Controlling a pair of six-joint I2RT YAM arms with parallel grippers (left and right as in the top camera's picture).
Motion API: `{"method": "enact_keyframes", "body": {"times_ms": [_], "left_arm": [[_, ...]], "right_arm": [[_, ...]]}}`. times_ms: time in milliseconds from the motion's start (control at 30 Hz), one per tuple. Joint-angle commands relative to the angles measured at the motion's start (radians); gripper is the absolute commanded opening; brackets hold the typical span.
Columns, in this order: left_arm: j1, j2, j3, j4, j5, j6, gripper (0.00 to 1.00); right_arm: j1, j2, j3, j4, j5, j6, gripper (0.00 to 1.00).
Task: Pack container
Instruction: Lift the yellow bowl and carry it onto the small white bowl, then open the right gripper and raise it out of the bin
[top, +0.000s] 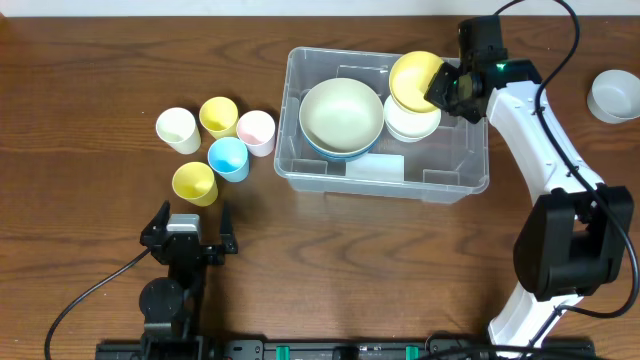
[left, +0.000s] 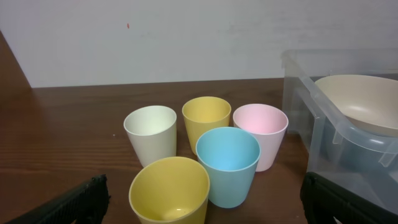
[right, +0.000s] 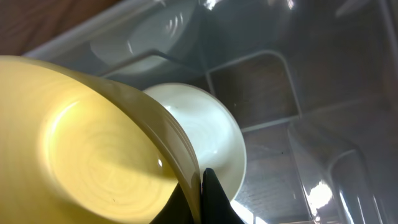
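Note:
The clear plastic container stands at centre right. Inside it a large pale bowl sits on a blue bowl at the left, and a white bowl sits at the right. My right gripper is shut on the rim of a yellow bowl, held tilted above the white bowl; the right wrist view shows the yellow bowl over the white bowl. My left gripper is open and empty, near the table's front, in front of the cups.
Several cups stand left of the container: white, yellow, pink, blue and a second yellow. A grey bowl sits at the right edge of the table.

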Motion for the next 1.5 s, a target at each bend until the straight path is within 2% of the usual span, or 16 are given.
{"method": "enact_keyframes", "body": {"times_ms": [0,267,400,467,500,633,700,1000,1067,1133,1233,1467], "left_arm": [[0.004,-0.006,-0.014,-0.039,0.014,0.014,0.98],[0.004,-0.006,-0.014,-0.039,0.014,0.014,0.98],[0.004,-0.006,-0.014,-0.039,0.014,0.014,0.98],[0.004,-0.006,-0.014,-0.039,0.014,0.014,0.98],[0.004,-0.006,-0.014,-0.039,0.014,0.014,0.98],[0.004,-0.006,-0.014,-0.038,0.014,0.014,0.98],[0.004,-0.006,-0.014,-0.039,0.014,0.014,0.98],[0.004,-0.006,-0.014,-0.039,0.014,0.014,0.98],[0.004,-0.006,-0.014,-0.038,0.014,0.014,0.98],[0.004,-0.006,-0.014,-0.038,0.014,0.014,0.98],[0.004,-0.006,-0.014,-0.038,0.014,0.014,0.98],[0.004,-0.006,-0.014,-0.039,0.014,0.014,0.98]], "right_arm": [[0.007,0.040,-0.005,-0.010,0.013,-0.003,0.01],[0.007,0.107,-0.005,-0.003,-0.005,-0.003,0.01],[0.007,0.117,-0.006,0.000,-0.009,-0.003,0.05],[0.007,0.117,-0.005,0.002,-0.009,-0.004,0.14],[0.007,0.117,-0.006,0.003,-0.009,-0.004,0.22],[0.007,0.117,-0.005,0.006,-0.009,-0.004,0.36],[0.007,0.117,-0.005,0.006,-0.008,-0.005,0.40],[0.007,0.084,0.023,-0.008,-0.009,-0.056,0.42],[0.007,0.051,0.043,-0.014,-0.009,-0.081,0.47],[0.006,0.010,0.075,-0.024,-0.008,-0.104,0.62],[0.002,-0.059,0.132,-0.032,-0.009,-0.135,0.79],[-0.063,-0.245,0.212,-0.039,0.032,-0.161,0.88]]}}
